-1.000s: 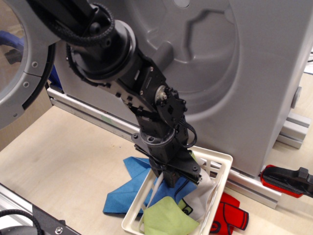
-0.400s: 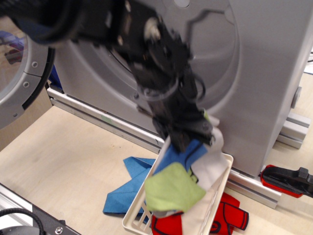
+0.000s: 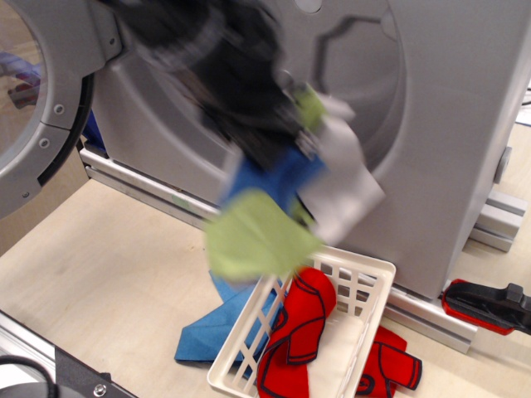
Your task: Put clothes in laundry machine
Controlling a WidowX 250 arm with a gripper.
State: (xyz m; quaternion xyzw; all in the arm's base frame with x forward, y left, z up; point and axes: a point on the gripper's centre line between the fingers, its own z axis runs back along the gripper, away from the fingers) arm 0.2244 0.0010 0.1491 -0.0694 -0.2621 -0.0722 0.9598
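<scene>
My gripper is blurred by motion in front of the grey laundry machine, before its round drum mouth. It is shut on the clothes, which hang from it in a bundle: a lime-green cloth, a blue one and a white-grey one. The bundle hangs clear above the white slatted basket. The round clear-window door stands open at the left.
A red cloth with dark trim lies in the basket, another beside it on the table. A plain blue cloth lies left of the basket. A red and black tool rests at the right.
The gripper has risen out of the basket with the bundle of clothes and moved up and left toward the drum mouth. The red cloth in the basket is now uncovered.
</scene>
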